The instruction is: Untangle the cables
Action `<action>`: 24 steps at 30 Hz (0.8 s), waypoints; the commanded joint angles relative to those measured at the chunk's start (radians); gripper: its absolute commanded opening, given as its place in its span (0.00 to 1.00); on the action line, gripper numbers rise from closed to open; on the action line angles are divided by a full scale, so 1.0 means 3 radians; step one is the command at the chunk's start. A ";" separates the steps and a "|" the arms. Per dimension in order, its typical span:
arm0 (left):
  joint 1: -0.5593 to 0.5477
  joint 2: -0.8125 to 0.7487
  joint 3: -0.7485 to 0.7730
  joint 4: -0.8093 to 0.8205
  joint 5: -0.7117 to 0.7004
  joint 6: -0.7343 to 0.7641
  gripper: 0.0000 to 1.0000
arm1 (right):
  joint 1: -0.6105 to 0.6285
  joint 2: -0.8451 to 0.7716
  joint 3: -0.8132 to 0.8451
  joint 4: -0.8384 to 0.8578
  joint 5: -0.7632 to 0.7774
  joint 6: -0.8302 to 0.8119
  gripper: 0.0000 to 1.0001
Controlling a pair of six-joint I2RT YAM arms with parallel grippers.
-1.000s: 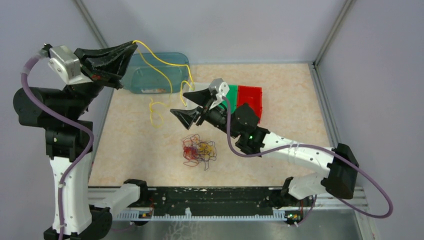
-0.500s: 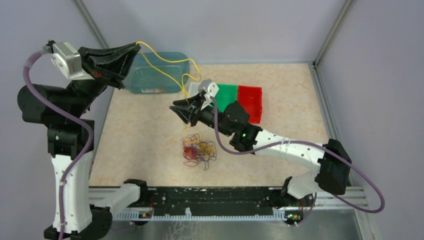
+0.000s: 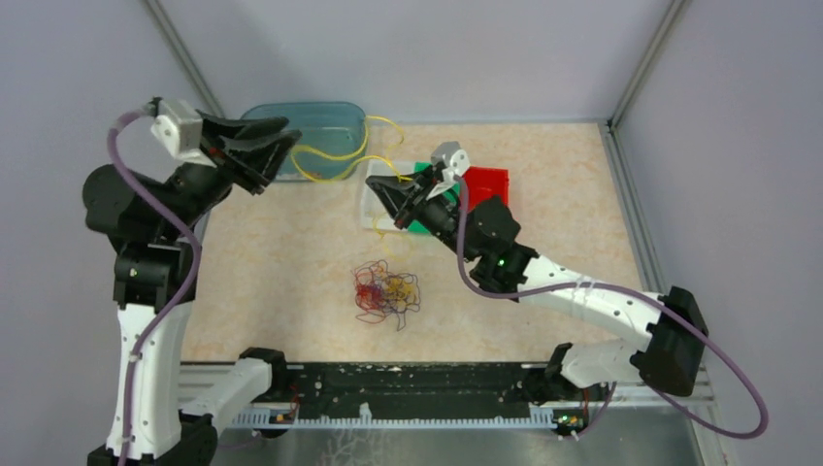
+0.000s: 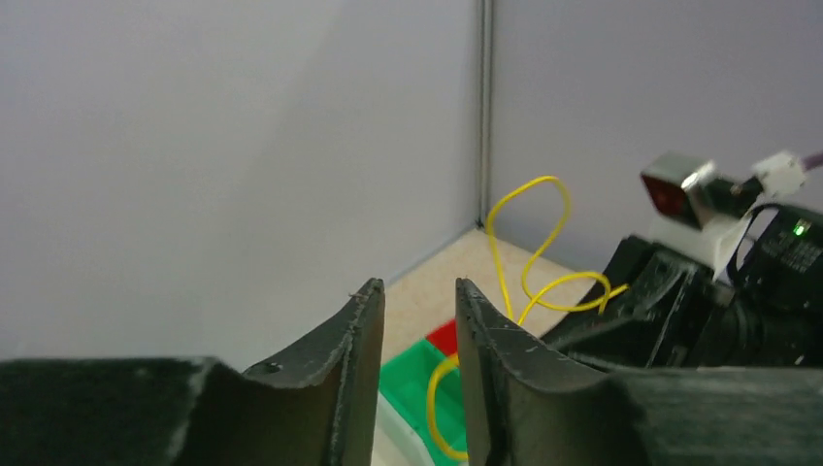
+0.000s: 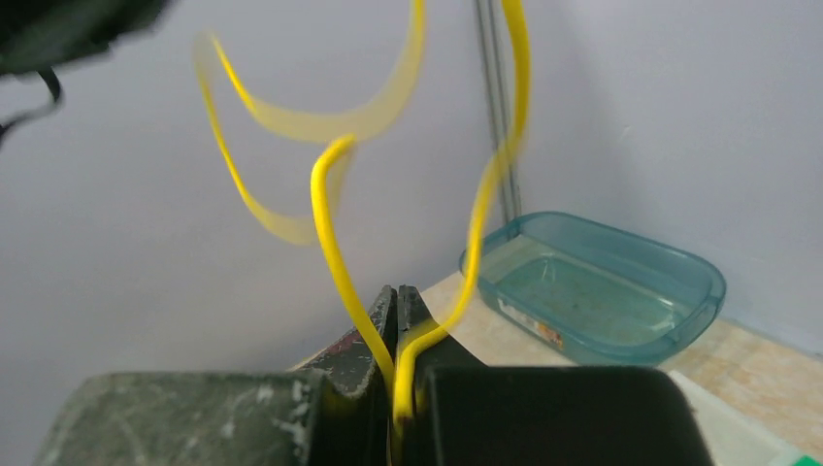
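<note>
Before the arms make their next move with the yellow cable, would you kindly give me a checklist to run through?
1. Right hand shut on the yellow cable: ok.
2. Left hand open and empty: ok.
3. Yellow cable's loose end free of the tangled pile: cannot tell.
4. Pile sorted into separate strands: not ok; red, yellow and dark strands lie knotted together.
5. Yellow cable clear of the teal tray: cannot tell; its loops cross the tray in the top view.
</note>
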 commanded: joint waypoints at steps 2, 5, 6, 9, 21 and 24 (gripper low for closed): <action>0.0008 0.0246 -0.0180 -0.0754 0.0720 -0.0148 0.80 | -0.0156 -0.0301 -0.0008 0.0115 0.0088 0.0229 0.00; -0.0013 0.0425 -0.0141 -0.1084 0.0899 -0.0029 0.98 | -0.0251 -0.0420 -0.0073 0.0116 0.0233 0.0317 0.00; -0.0018 0.0453 -0.0129 -0.1135 0.0921 0.0039 0.99 | -0.0289 -0.0456 -0.0096 0.0093 0.0275 0.0315 0.00; -0.0024 0.0415 -0.0141 -0.1167 0.0907 0.0193 0.99 | -0.0440 -0.0569 -0.0133 -0.0036 0.0373 0.0303 0.00; -0.0024 0.0227 -0.0273 -0.1228 0.0607 0.0550 0.98 | -0.1021 -0.0846 -0.0078 -0.0669 0.0508 0.0074 0.00; -0.0025 0.0213 -0.0292 -0.1236 0.0613 0.0568 0.99 | -0.1105 -0.0885 -0.0041 -0.0668 0.0594 0.0092 0.00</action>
